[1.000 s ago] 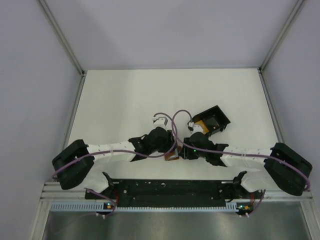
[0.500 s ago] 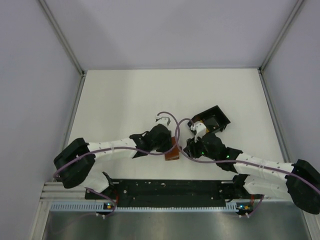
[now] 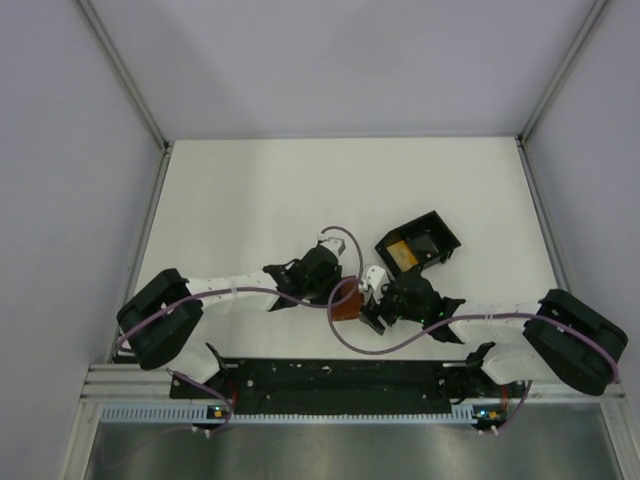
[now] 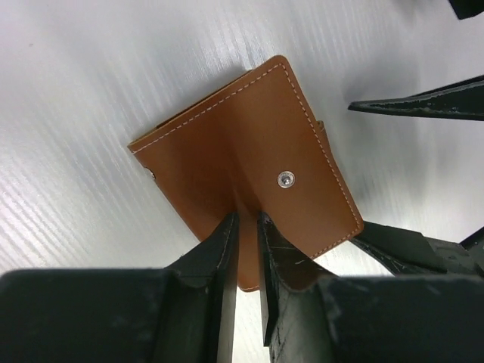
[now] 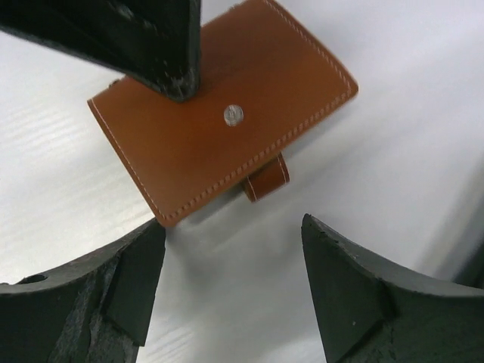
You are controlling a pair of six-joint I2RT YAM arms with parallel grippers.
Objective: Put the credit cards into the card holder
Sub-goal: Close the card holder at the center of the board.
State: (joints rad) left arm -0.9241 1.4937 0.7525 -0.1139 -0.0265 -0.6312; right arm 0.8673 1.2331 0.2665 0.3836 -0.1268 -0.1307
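The card holder (image 3: 346, 300) is a brown leather wallet, folded shut, with a snap stud and a short tab (image 5: 266, 178). My left gripper (image 4: 246, 227) is shut on the wallet (image 4: 249, 151), pinching a raised fold in its middle. My right gripper (image 5: 231, 253) is open and empty, its jaws just in front of the wallet's (image 5: 219, 113) edge with the tab, not touching it. In the top view it (image 3: 372, 308) sits right of the wallet. One tan-gold card (image 3: 402, 252) lies in the black box. Other credit cards are hidden.
The black open-frame box (image 3: 428, 240) stands just behind and right of the grippers. White table (image 3: 250, 200) all around, with enclosure walls at the sides and back. Both arms meet near the table's front middle, cables looping over them.
My right gripper has opened wider at the wallet's right side. My left gripper has closed on the wallet, which has shifted slightly away from the front edge.
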